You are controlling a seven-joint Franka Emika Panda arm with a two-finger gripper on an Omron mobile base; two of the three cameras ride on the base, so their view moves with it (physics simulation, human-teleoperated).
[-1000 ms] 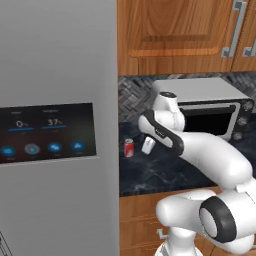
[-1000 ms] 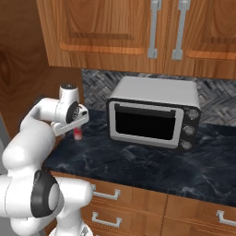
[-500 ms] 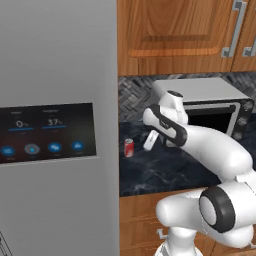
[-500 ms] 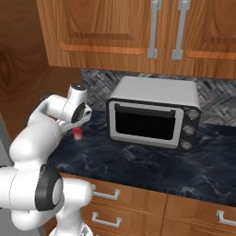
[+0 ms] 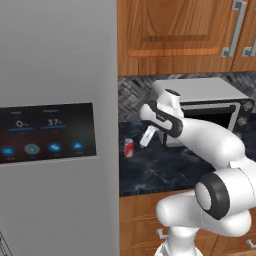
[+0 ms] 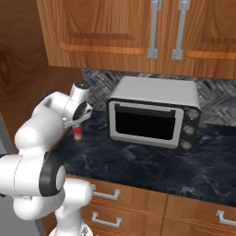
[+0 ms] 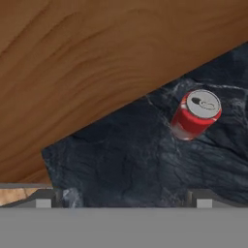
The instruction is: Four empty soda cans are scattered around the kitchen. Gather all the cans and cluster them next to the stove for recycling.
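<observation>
The pincer [image 5: 148, 137] stands wide, holding nothing and touching nothing; its two finger tips [image 7: 44, 197] sit far apart in the hand view. It hangs above the dark desk [image 6: 138, 161], just left of the toaster oven [image 6: 154, 112], with the arm bent at the elbow and the hand tilted down. A red soda can [image 5: 129, 147] stands upright on the desk, left of the toaster oven and near the pincer.

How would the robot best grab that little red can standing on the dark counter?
Probably around its round side wall, mid-height. The red can stands upright on the counter, with open space around it, so the open end effector could come down from above and to the side and close its fingers across the body.
</observation>
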